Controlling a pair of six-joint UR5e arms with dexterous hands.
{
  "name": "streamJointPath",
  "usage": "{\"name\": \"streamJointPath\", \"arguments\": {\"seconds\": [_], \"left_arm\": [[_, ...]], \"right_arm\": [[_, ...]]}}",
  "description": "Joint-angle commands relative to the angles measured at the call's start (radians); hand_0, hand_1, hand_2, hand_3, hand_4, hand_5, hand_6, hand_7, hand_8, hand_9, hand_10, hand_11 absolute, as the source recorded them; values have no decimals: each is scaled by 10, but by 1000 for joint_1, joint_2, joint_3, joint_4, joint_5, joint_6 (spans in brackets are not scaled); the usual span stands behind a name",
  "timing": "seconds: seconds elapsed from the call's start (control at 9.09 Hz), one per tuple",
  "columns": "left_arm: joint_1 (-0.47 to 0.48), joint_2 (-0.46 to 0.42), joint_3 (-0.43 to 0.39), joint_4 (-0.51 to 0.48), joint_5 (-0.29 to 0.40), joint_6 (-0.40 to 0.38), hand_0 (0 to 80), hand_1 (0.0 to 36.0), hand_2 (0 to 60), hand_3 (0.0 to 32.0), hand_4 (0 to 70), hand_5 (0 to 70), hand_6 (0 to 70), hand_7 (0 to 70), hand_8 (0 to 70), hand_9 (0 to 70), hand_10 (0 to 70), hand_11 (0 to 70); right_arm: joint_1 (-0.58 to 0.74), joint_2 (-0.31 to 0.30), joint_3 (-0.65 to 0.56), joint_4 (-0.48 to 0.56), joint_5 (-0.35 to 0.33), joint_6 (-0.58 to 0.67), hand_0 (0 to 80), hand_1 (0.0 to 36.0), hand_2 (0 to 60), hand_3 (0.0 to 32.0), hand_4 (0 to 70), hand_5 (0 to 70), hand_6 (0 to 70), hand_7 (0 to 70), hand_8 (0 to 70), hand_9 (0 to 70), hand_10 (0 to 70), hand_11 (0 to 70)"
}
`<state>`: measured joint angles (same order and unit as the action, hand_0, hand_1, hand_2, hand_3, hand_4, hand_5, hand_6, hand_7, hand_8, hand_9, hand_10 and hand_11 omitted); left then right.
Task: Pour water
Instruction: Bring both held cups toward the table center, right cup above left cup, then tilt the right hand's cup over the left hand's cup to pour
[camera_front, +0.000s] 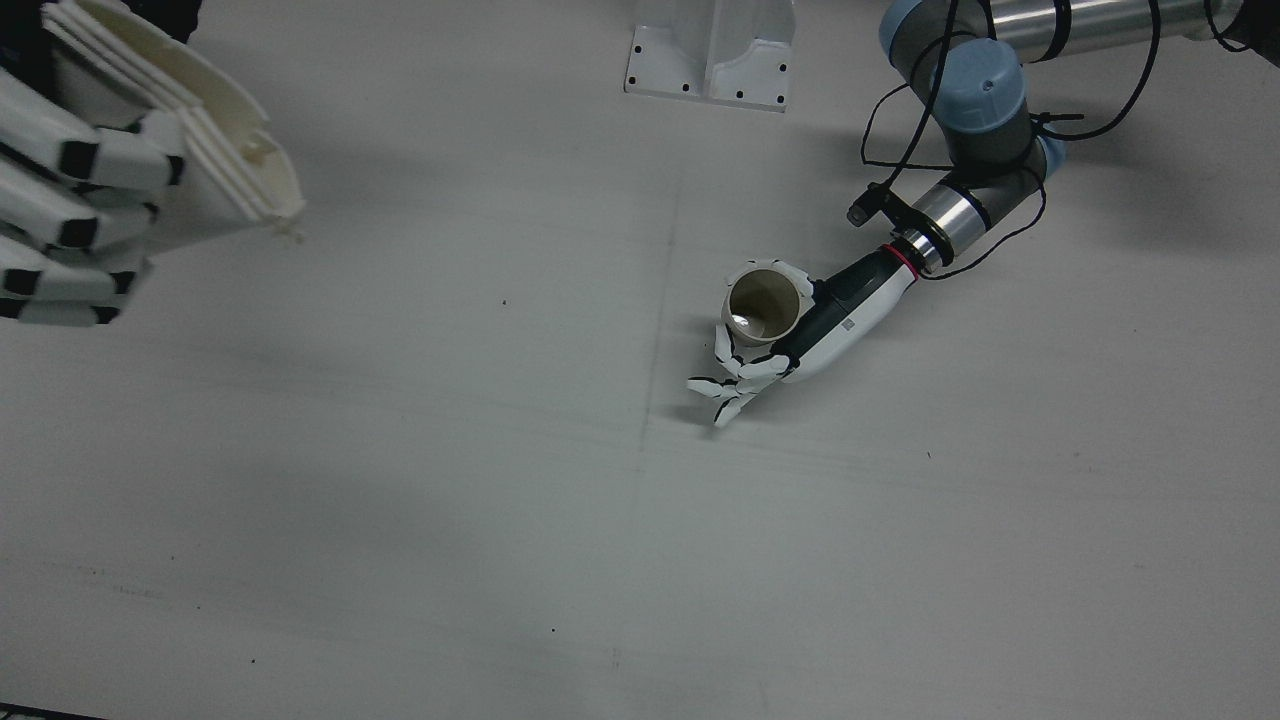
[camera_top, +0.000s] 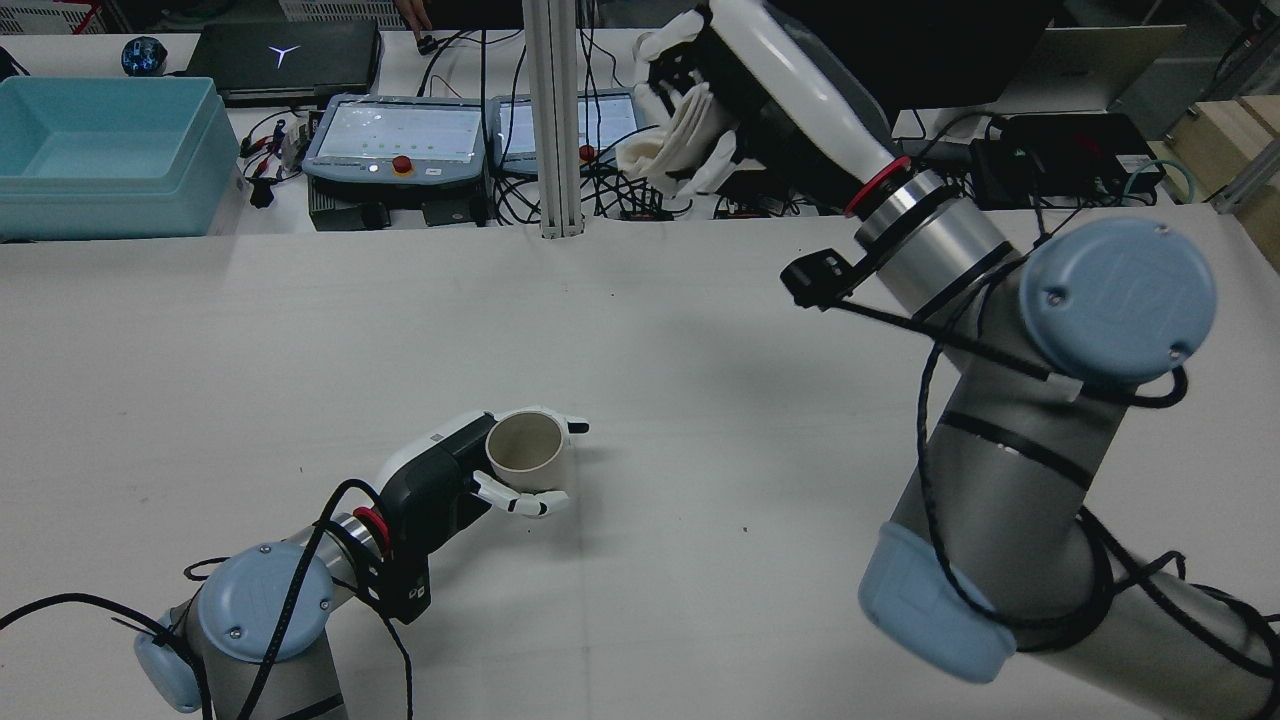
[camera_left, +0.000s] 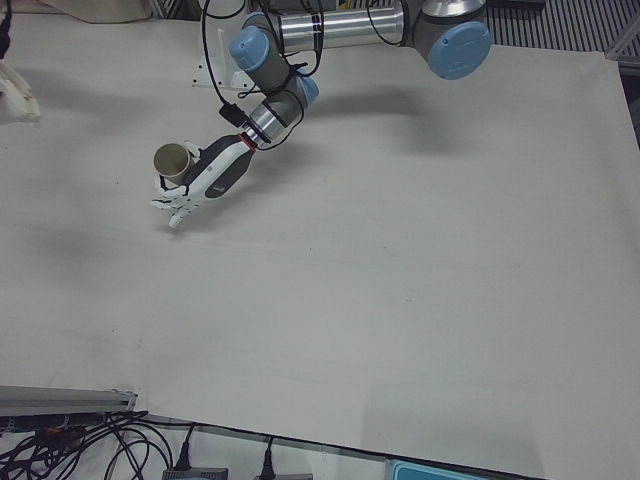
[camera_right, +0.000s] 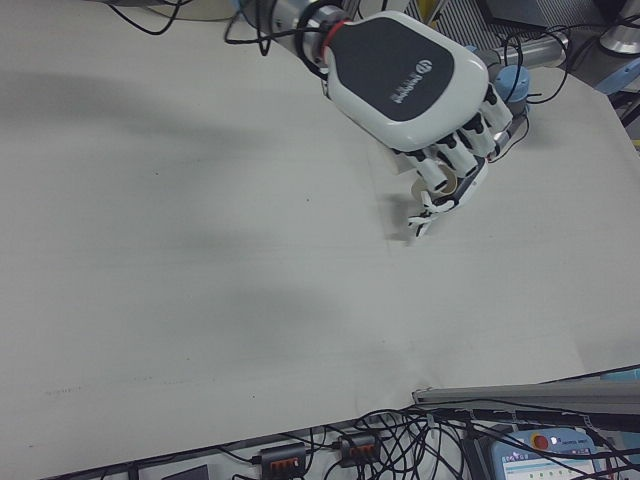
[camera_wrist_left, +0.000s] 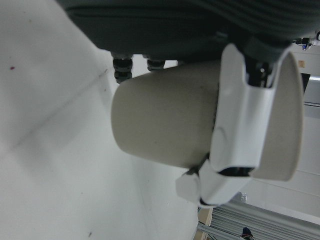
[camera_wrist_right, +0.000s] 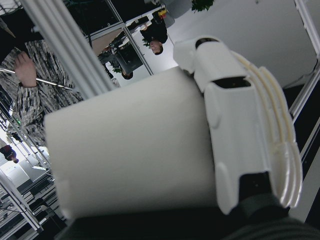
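Tan cup (camera_front: 762, 305): upright on or just above the table (camera_front: 400, 500), mouth up, clasped by my left hand (camera_front: 790, 335), whose fingers (camera_top: 520, 500) wrap its wall on both sides. I take this cup as the landmark for everything below. In the front view a small bright glint shows at its bottom; whether that is water I cannot tell.

White cup (camera_top: 680, 135): a ridged, stacked-looking cup held in my right hand (camera_top: 730, 90), high above the table and well apart from the tan cup, out toward the operators' side. In the rear view it lies tilted, close to on its side. The right hand view shows the fingers (camera_wrist_right: 235, 125) closed across its wall, so this hand is gripping it. Its contents are hidden in every view.

Pedestal base (camera_front: 712, 55): behind the tan cup, toward the robot, apart from it.

Stage, as I judge it: both cups are grasped, and the white cup has not been brought over the tan one.

Risks from here:
- The white cup is already tilted while far from the tan cup; any water in it could spill on the table on the way across.
- The tan mouth is narrow; a pour begun off-centre or too high would miss.
- The right hand coming down could knock the left fingers at the rim and tip the tan cup.
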<state>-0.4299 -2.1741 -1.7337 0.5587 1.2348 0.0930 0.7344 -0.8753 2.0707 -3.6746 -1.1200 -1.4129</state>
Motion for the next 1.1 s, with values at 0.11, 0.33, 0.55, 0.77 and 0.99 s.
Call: {"name": "streamJointPath", "arguments": {"seconds": [0.11, 0.33, 0.55, 0.77, 0.99], "left_arm": [[-81, -42, -18, 35, 5, -10, 730, 360, 600, 0, 590, 700, 156, 248, 21, 35, 51, 102], [-86, -41, -43, 41, 5, -10, 749, 360, 600, 0, 593, 700, 154, 247, 20, 35, 48, 99], [-81, -41, -53, 47, 5, -9, 740, 360, 600, 0, 595, 700, 153, 245, 20, 35, 49, 100], [-76, -59, -53, 56, 5, -9, 714, 360, 600, 0, 600, 700, 153, 245, 20, 35, 53, 105], [-72, -59, -53, 56, 5, -9, 738, 360, 600, 0, 600, 700, 151, 244, 20, 34, 53, 106]], "right_arm": [[-187, 4, -6, -4, 82, -192, 800, 360, 600, 0, 699, 700, 700, 700, 437, 585, 371, 557], [-188, -55, -1, -8, 78, -192, 800, 360, 600, 0, 700, 700, 695, 700, 429, 572, 363, 546], [-187, -59, -3, -10, 80, -190, 800, 360, 600, 0, 656, 700, 676, 700, 423, 562, 366, 551], [-187, -59, -8, -7, 83, -190, 800, 360, 600, 0, 629, 700, 673, 700, 426, 565, 383, 574], [-165, -57, -1, -7, 95, -186, 800, 360, 600, 0, 621, 700, 676, 700, 430, 569, 394, 587]]}}
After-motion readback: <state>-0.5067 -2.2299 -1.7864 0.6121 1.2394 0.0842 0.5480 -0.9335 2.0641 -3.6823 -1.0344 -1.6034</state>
